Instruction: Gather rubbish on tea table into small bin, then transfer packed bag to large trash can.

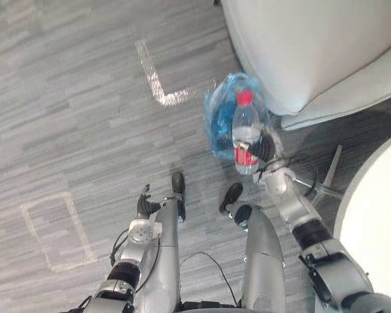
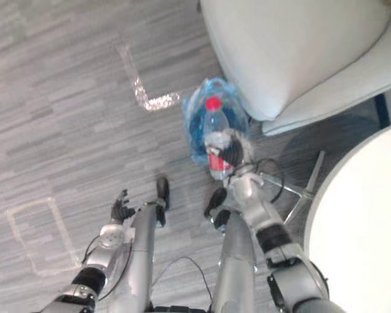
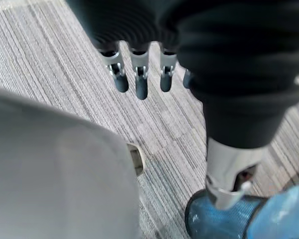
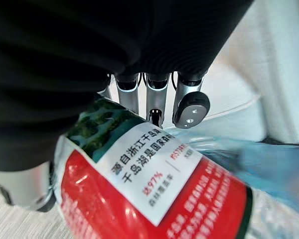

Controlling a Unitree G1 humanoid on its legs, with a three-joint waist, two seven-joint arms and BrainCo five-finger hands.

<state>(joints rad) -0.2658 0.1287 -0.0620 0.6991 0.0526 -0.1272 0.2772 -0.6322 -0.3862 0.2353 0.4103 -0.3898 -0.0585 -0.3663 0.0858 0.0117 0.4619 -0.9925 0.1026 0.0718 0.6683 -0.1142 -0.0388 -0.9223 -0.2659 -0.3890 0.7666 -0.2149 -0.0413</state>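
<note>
Water bottle (image 1: 246, 125) is clasped round its red label by the right hand (image 1: 263, 150), cap pointing far, lying directly over the blue-bagged small bin (image 1: 217, 124) on the floor (so the drop looks straight down). Left hand (image 1: 145, 204) hangs slack-fingered, near left, well apart.
</note>
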